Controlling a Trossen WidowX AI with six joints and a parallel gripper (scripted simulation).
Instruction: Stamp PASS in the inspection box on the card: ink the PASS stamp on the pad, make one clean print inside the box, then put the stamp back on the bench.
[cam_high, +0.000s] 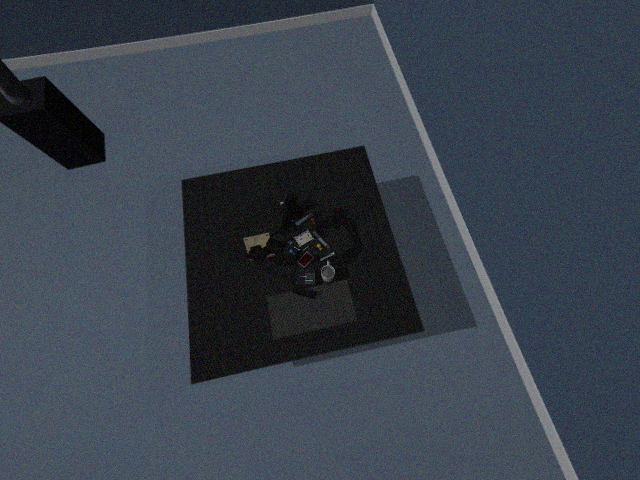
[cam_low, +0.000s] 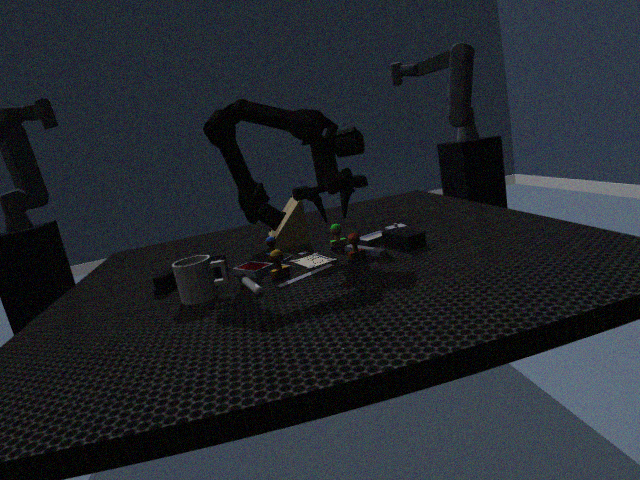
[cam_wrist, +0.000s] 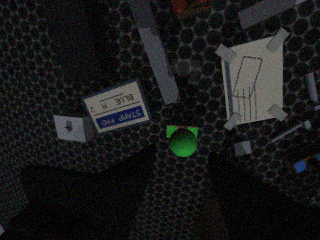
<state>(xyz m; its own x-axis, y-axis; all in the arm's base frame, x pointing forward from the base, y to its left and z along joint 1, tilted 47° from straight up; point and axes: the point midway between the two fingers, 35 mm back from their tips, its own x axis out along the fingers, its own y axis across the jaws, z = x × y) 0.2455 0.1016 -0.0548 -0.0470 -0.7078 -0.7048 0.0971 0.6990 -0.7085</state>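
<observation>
My gripper (cam_low: 335, 219) (cam_wrist: 182, 152) is open and empty, pointing down above the green-knobbed stamp (cam_low: 335, 228) (cam_wrist: 176, 131), which stands upright. In the wrist view its knob shows between the fingertips. The white card (cam_high: 303, 238) (cam_low: 312, 259) (cam_wrist: 272, 75) lies taped at its corners, with an outlined box and some lines on it. An open red ink pad (cam_high: 306, 259) (cam_low: 253, 266) lies beyond the card. A case labelled STAMP PAD, BLUE (cam_wrist: 117, 105) lies beside the green stamp. A red stamp (cam_low: 353, 242), a yellow stamp (cam_low: 277, 258) and a blue stamp (cam_low: 270, 241) stand nearby. No PASS wording is legible.
A white mug (cam_high: 327, 271) (cam_low: 193, 281) stands near the red pad. A pale tilted board (cam_low: 293, 227) stands behind the card. A long grey bar (cam_wrist: 159, 65) lies close to the green stamp. A black block (cam_low: 405, 238) and a small white box (cam_wrist: 70, 128) are also there.
</observation>
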